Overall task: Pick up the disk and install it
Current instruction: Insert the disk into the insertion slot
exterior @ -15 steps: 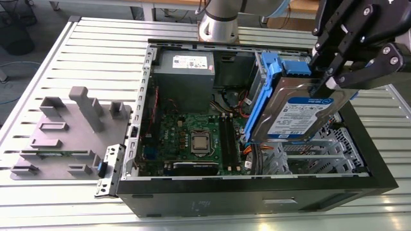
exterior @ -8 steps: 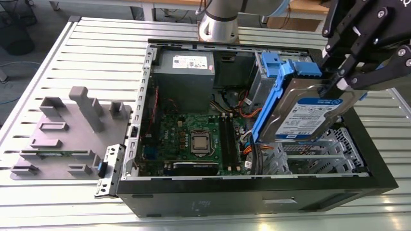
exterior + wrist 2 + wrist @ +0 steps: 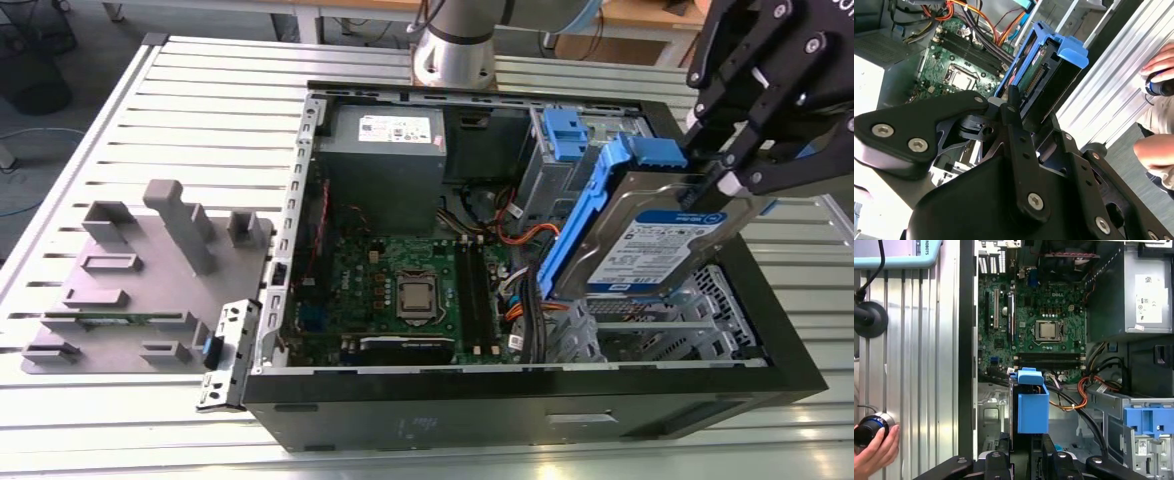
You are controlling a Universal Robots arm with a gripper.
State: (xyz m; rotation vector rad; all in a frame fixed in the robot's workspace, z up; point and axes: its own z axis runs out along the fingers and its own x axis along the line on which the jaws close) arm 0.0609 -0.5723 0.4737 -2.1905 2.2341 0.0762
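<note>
the gripper [image 3: 721,172] is clamped on the upper end of the disk [image 3: 657,240], black fingers closed on its flat faces beside the blue bracket. the disk hangs tilted, label facing sideways, over the corner of the open case [image 3: 534,405] at the exterior view's right. its low end dips toward the silver bay [image 3: 647,330], and i can't tell whether it touches the metal there. in the first wrist view the bracket [image 3: 1032,407] points away from the gripper, over the case floor.

the case lies on its side on a slatted metal table [image 3: 187,110]. the arm's base [image 3: 454,45] stands just behind it, and grey floor and other benches lie beyond.

the gripper's body is cut off at the picture's corner in the exterior view, and the fingertips are half hidden by the disk's end.

inside the case sit the green board [image 3: 414,275], the grey power supply [image 3: 387,150], a cage with a blue tab [image 3: 561,130] and orange cables [image 3: 527,235] close by the disk. a grey fixture [image 3: 134,270] lies on the table right beside the case. in the first wrist view a hand [image 3: 876,455] grips a round dark knob [image 3: 868,427].
</note>
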